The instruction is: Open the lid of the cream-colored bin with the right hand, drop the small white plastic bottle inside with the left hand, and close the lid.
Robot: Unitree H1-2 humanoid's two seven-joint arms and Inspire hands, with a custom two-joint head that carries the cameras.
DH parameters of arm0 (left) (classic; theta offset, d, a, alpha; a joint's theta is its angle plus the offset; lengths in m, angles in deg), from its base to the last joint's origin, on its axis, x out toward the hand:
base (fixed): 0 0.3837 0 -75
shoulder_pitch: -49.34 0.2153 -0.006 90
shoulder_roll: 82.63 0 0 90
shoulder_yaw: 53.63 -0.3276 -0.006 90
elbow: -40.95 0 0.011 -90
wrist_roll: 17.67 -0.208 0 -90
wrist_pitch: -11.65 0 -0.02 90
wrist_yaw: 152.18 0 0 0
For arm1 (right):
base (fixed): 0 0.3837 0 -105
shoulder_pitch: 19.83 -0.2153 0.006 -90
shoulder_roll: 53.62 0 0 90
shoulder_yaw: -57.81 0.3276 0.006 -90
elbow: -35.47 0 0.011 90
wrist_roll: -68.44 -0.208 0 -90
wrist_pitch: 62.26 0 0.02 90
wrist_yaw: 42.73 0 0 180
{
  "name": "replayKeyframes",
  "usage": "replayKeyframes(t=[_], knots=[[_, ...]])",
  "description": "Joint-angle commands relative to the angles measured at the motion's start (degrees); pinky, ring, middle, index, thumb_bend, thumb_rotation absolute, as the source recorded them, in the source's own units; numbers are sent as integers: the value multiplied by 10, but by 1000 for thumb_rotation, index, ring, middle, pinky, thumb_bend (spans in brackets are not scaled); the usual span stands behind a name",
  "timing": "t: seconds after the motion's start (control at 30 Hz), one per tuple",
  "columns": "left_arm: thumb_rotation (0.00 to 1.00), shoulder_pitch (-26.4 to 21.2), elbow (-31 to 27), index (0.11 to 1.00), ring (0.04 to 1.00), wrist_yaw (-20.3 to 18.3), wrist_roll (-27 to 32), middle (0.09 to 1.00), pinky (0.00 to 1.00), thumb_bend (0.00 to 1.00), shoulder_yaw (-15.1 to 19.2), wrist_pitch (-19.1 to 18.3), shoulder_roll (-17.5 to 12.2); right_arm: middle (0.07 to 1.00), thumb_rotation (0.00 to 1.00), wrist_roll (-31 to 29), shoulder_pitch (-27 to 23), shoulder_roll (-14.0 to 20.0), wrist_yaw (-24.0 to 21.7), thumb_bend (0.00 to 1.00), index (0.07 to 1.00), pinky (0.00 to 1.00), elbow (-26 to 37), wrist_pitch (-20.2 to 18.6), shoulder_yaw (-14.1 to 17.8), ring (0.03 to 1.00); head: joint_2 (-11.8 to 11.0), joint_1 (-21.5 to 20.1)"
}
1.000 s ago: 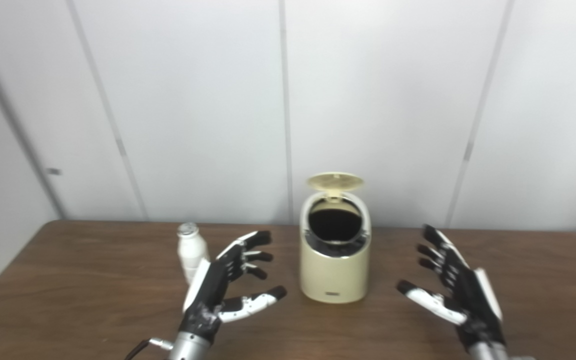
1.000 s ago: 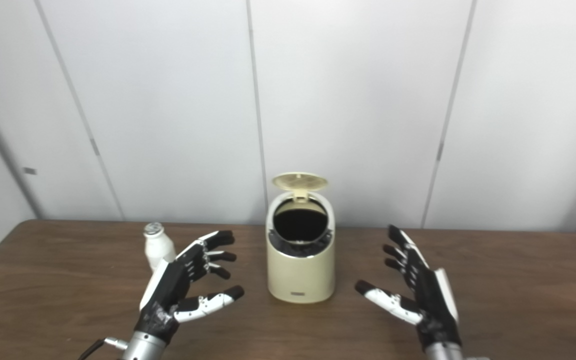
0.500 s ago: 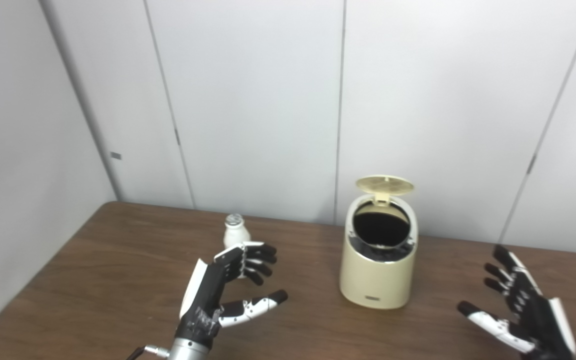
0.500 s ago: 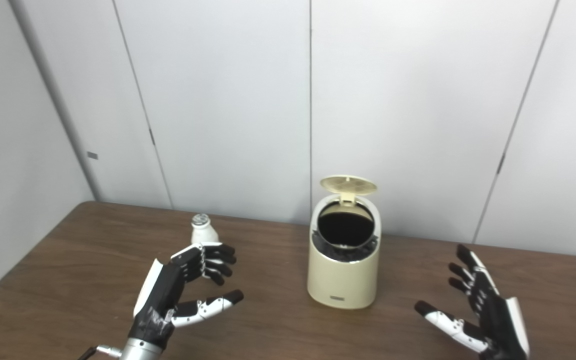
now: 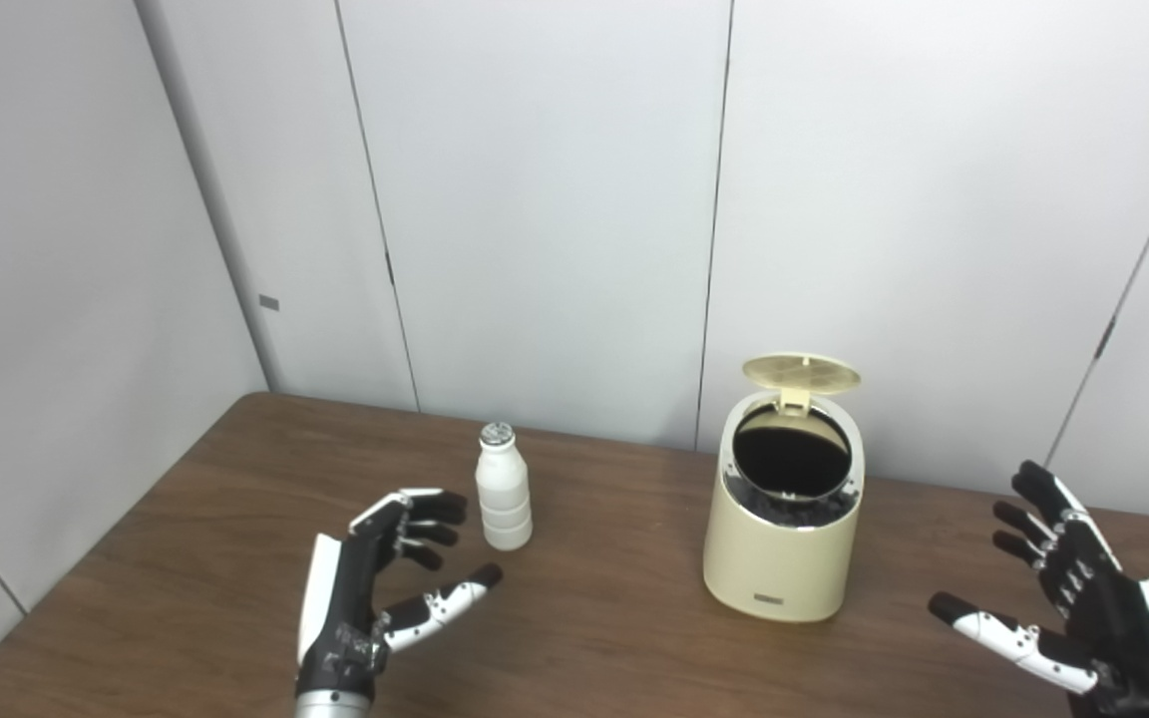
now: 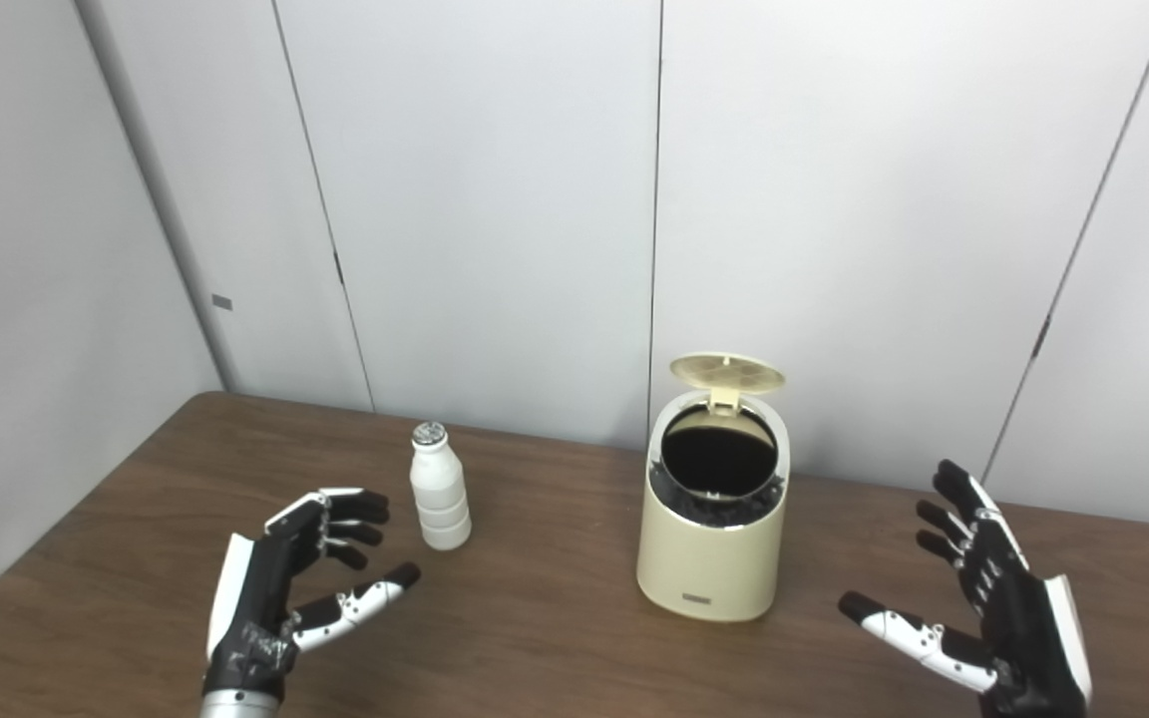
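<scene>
Two hands are hovering spread and empty over the bench (image 5: 186,598): left hand (image 5: 375,578) near the bottle (image 5: 503,487), at its 8 o'clock, seemingly not touching; right hand (image 5: 1083,608) well apart at the bin's (image 5: 784,538) 4 o'clock, lid (image 5: 800,373) standing raised.

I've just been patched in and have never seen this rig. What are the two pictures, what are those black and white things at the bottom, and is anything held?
Both pictures come from two cameras side by side on a humanoid robot's head, so they show the same scene. The black and white shapes are its own hands: the left hand and the right hand, both open and holding nothing. On the brown table stands a small white bottle, upright, just beyond the left hand and not touched. To the right of it stands a cream bin with its lid flipped up.
</scene>
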Motion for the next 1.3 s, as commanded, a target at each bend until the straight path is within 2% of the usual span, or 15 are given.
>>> replayKeyframes(t=[0.0, 0.17, 0.4, 0.47, 0.7, 0.97, 1.27], knots=[[45, -27, -1, 649, 601, 23, -16, 653, 503, 710, 7, 1, -5, 915, 82, 3, -12, -1, 1, 652, 898, 800, 27, -2, -2, 854, 0, 0], [19, -46, 32, 718, 653, 41, -13, 706, 540, 712, 10, 3, -11, 923, 59, 5, -12, -4, 2, 639, 907, 809, 35, -13, -3, 869, -2, -3], [42, -75, 90, 803, 736, 33, -5, 787, 629, 714, 0, 2, -28, 924, 44, 5, -10, -7, 0, 635, 907, 816, 43, -21, -7, 866, -3, -8], [59, -83, 102, 815, 751, 33, -9, 802, 650, 742, -5, -1, -33, 928, 38, 5, -8, -7, -1, 630, 910, 821, 46, -24, -7, 868, -4, -10], [60, -114, 151, 833, 773, 34, 0, 813, 702, 783, -18, 9, -46, 921, 55, 7, -7, -8, 0, 634, 906, 801, 54, -27, -10, 854, -4, -14], [83, -147, 212, 798, 731, 58, -13, 776, 641, 796, -28, 21, -54, 921, 47, 11, -5, -11, 1, 634, 902, 797, 59, -30, -11, 855, -5, -23], [104, -174, 272, 792, 716, 80, -19, 765, 638, 793, -45, 38, -61, 917, 66, 16, -2, -17, 2, 632, 900, 763, 74, -40, -15, 845, -6, -28]])
